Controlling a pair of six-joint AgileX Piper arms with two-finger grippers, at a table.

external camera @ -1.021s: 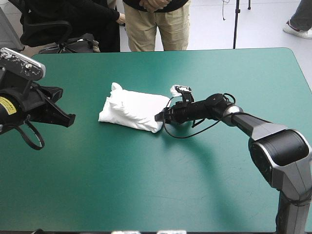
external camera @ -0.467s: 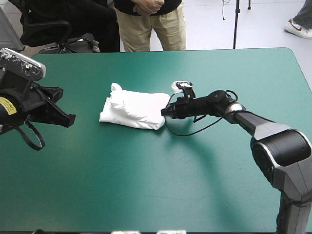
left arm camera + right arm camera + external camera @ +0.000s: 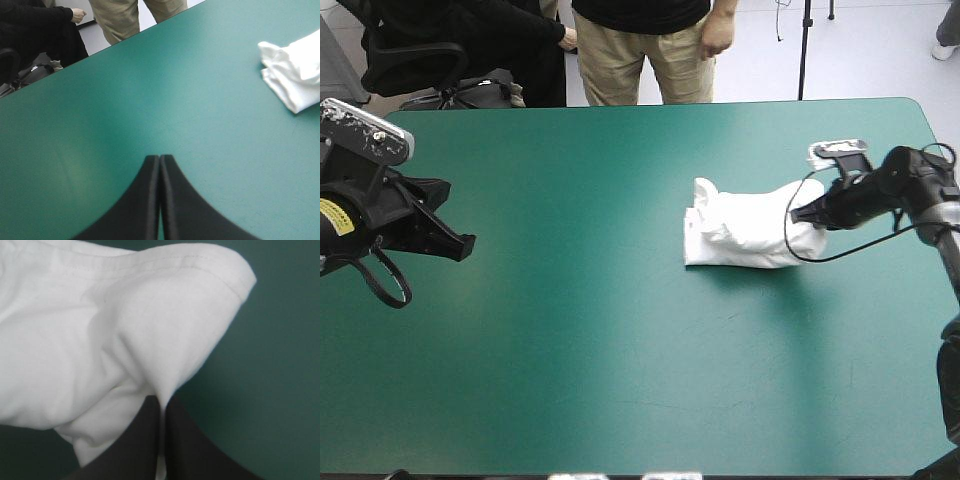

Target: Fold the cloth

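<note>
Step in hand: by my judgement, a hold on one end of the folded bundle, either to place it or to make a last fold.
T-shirt: a folded white bundle lay on the right half of the table, about mid-depth, with layered flaps showing at its left end.
Right gripper: the fingers were all but closed, pinching the end of the bundle nearest the table's right edge.
Left gripper: the fingers met in a point and held nothing, well apart from the T-shirt.
Doing it well: the pinch should catch every layer. Any travel should be low, level and slow, so the loose flaps do not splay.
Right arm pose: it reached in from the right edge, forearm low and nearly level, wrist aimed steeply down at the bundle's right end.
Left arm pose: it was raised over the left edge, pointing across the table.
</note>
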